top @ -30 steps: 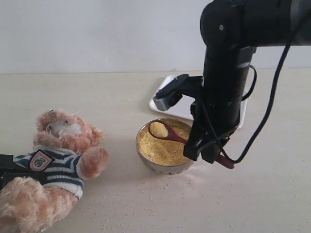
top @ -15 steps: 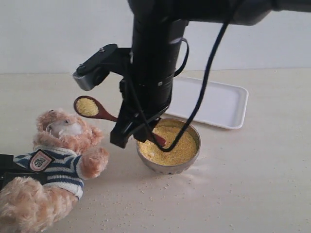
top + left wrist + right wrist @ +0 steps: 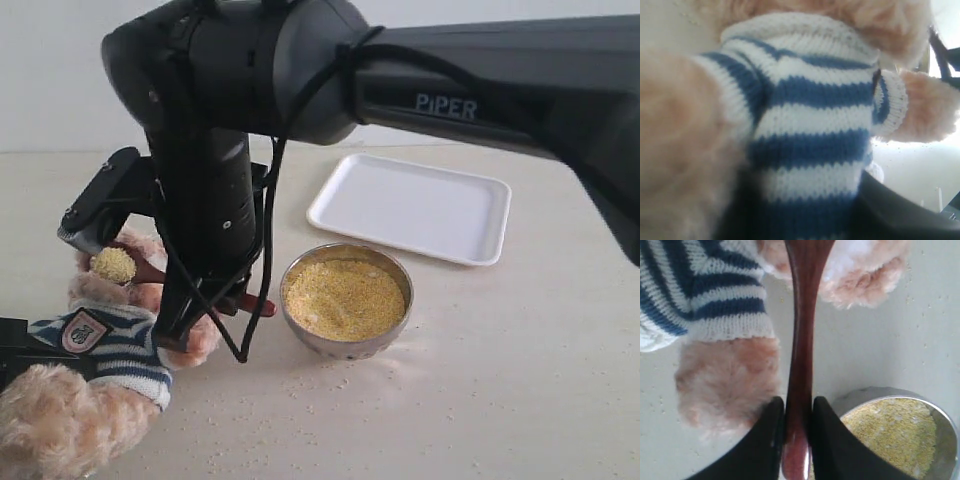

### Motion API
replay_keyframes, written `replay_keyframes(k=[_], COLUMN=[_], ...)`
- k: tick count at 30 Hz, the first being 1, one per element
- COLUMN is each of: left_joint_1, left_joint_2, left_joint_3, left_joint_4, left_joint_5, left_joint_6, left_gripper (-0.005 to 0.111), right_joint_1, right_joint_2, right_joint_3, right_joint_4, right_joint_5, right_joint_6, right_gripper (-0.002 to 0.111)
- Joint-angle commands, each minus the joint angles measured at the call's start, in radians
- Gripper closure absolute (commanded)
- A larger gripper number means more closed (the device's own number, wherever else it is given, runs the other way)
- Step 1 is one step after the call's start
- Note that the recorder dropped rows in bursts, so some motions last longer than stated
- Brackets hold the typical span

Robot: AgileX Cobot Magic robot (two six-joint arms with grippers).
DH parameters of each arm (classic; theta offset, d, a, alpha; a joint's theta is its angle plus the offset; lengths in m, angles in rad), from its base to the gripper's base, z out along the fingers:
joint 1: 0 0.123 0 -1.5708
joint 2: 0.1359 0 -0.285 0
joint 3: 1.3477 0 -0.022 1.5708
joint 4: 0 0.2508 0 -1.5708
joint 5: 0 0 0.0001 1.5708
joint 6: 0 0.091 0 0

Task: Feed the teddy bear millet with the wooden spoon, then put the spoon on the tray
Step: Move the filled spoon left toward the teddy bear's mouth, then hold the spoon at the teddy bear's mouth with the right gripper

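Right gripper [image 3: 798, 407] clamped on spoon [image 3: 803, 330] handle; spoon runs straight out from it, heaped tip (millet [image 3: 113, 264]) at bear [image 3: 120, 350] face, frame left.

Bright, soft light; close-ups seemingly blurred.
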Motion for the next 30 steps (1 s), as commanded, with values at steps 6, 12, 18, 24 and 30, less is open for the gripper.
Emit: replay_keyframes(k=[6,12,18,24,30], left_joint_1=[0.003,0.003,0.003,0.003,0.003], left_joint_2=[-0.013,-0.013,-0.013,-0.013,-0.013], left_joint_3=[0.005,0.005,0.005,0.005,0.005], left_joint_4=[-0.008,-0.008,-0.008,-0.008,-0.008], left_joint_5=[0.015,0.015,0.015,0.015,0.015], left_joint_6=[0.009,0.009,0.009,0.009,0.009], left_gripper=[0.102,0.102,0.102,0.102,0.102], right_joint_1=[0.070,0.126,0.163,0.163,0.163], right_joint_2=[0.003,0.011,0.011,0.011,0.011], right_joint_3=[-0.007,-0.007,-0.004,-0.004,-0.004], right_joint_4=[-0.216,-0.363,-0.486,-0.547,-0.555], right_joint_5=[0.001,0.001,0.001,0.001,0.001], right_joint_6=[0.009,0.026,0.049,0.070,0.074], right_gripper=[0.108,0.108,0.108,0.108,0.108])
